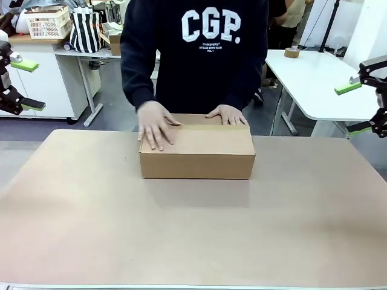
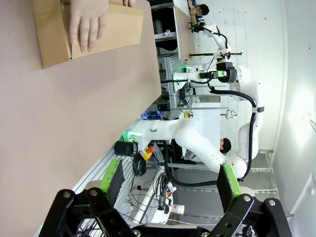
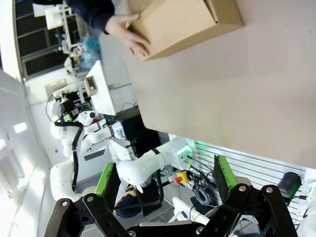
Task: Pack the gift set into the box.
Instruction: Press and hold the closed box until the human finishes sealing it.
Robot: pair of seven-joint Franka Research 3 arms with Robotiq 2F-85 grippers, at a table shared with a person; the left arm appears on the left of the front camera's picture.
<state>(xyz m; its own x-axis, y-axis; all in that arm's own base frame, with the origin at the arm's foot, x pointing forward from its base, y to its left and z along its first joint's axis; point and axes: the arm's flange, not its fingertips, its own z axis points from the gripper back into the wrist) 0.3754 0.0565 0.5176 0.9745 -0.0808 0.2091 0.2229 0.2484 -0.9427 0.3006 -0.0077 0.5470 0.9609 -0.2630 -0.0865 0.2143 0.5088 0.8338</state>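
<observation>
We see the box (image 1: 197, 151) lying flat on the worktop (image 1: 193, 235), in the middle of its far half, close to the edge where the person stands. Its top flaps are folded down, so whatever is inside is hidden from us. The person's right hand (image 1: 156, 124) is spread flat over the lid near one end. The left hand (image 1: 228, 113) rests on the far rim near the other end. We judge that both press down to keep the flaps shut and stop the carton from sliding, since we make out no tape across the seam.

Our left tool (image 1: 29, 84) hangs raised at the worktop's left side and our right tool (image 1: 355, 107) at its right side, each well apart from the box. Both have their green-padded fingers spread wide with nothing between them. We take this as a waiting pose: held high and out to the sides, the arms leave the middle free for the person's hands.

As for writing, the box's brown cardboard carries no print or label on the faces turned to us. The person's dark sweatshirt (image 1: 205, 60) reads "CGP." in large white letters. The smaller white lines beneath are too fine for us to read.
</observation>
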